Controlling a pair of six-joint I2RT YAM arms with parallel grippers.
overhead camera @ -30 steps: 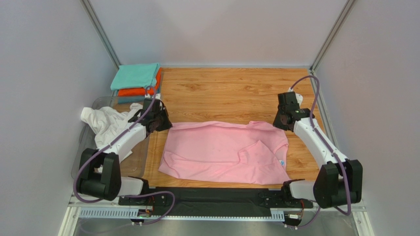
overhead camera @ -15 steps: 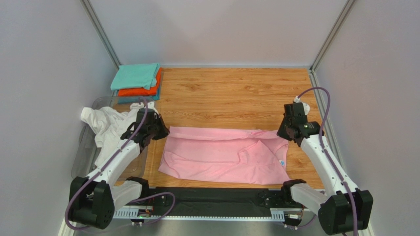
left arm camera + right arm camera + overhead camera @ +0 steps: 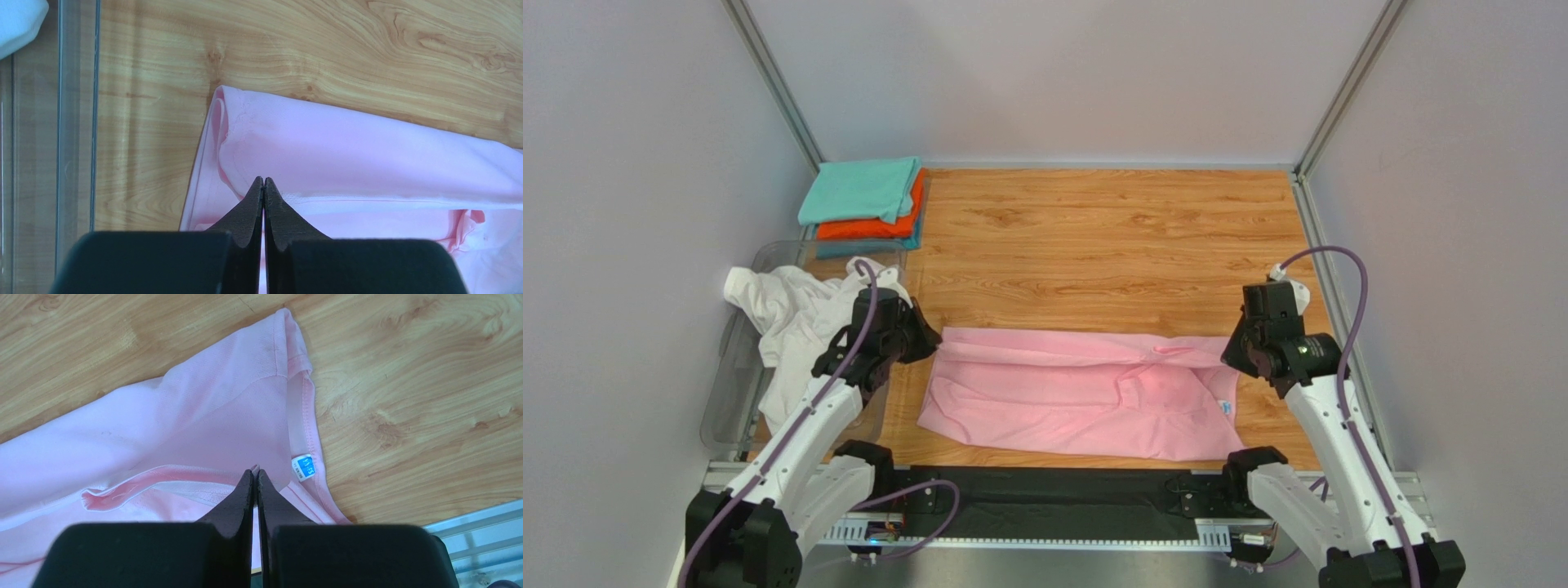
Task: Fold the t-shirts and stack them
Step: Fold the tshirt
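The light pink t-shirt (image 3: 1075,392) lies across the near part of the wooden table, its far edge lifted and rolled over toward the near side. My left gripper (image 3: 913,343) is shut on the shirt's far left corner; the left wrist view shows the closed tips (image 3: 263,180) on pink cloth (image 3: 368,153). My right gripper (image 3: 1241,355) is shut on the far right corner; the right wrist view shows the closed tips (image 3: 255,473) pinching pink cloth (image 3: 184,429) beside a small blue label (image 3: 304,466). The white t-shirt (image 3: 799,312) lies crumpled at the left.
The white shirt sits in a clear plastic bin (image 3: 732,368) left of the table; its wall shows in the left wrist view (image 3: 77,122). Folded teal (image 3: 860,190), orange (image 3: 873,227) and blue (image 3: 848,249) shirts are stacked at the far left corner. Grey walls enclose the table.
Both grippers have moved toward the near edge, dragging the pink shirt's far edge with them. The shirt now covers a narrower strip of table.
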